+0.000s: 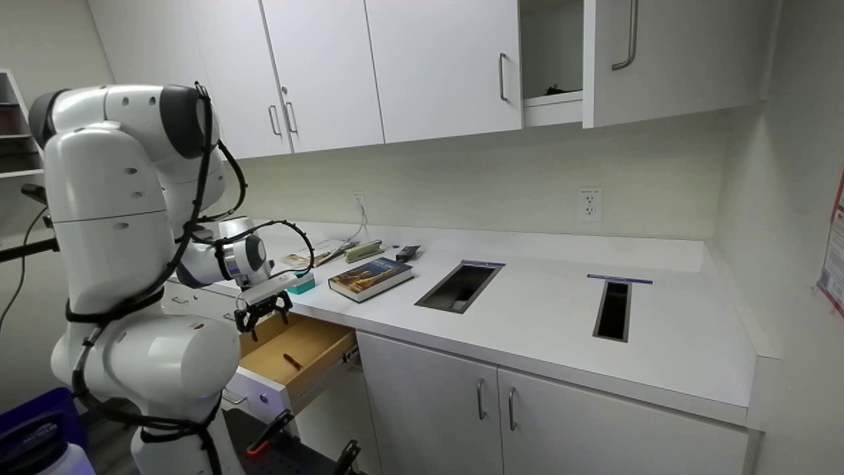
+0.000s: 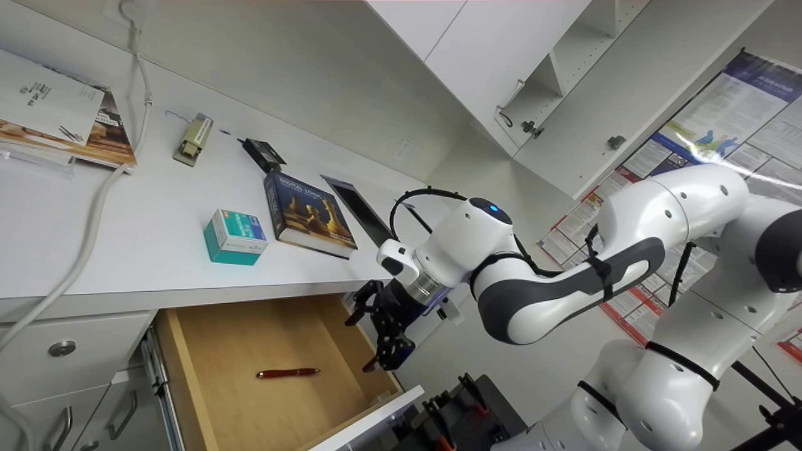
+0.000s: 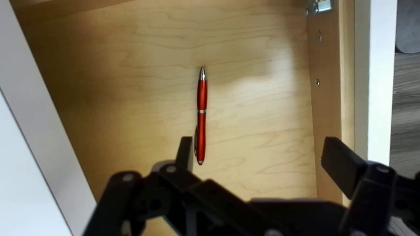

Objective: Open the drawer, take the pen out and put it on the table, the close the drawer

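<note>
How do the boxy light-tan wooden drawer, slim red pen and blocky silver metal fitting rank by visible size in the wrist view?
1. Wooden drawer, by far
2. Red pen
3. Metal fitting

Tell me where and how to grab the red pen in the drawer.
I'd grip the pen around its middle, straight down from above: it lies flat in the open drawer. The hand is open crosswise to the pen's slim body, so closing on both long sides should work once centred.
</note>
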`<move>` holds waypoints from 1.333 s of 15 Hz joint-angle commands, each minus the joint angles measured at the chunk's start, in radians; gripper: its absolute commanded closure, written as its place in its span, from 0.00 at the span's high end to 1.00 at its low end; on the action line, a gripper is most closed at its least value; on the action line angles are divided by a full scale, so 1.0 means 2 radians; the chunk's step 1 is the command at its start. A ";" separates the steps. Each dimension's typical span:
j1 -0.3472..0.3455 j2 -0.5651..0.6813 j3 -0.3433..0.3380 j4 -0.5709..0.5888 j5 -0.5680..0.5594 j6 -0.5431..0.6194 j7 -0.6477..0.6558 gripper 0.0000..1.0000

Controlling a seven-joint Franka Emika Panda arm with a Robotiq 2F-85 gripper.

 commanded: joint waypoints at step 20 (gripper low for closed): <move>0.043 0.254 -0.068 0.166 -0.104 0.081 0.054 1.00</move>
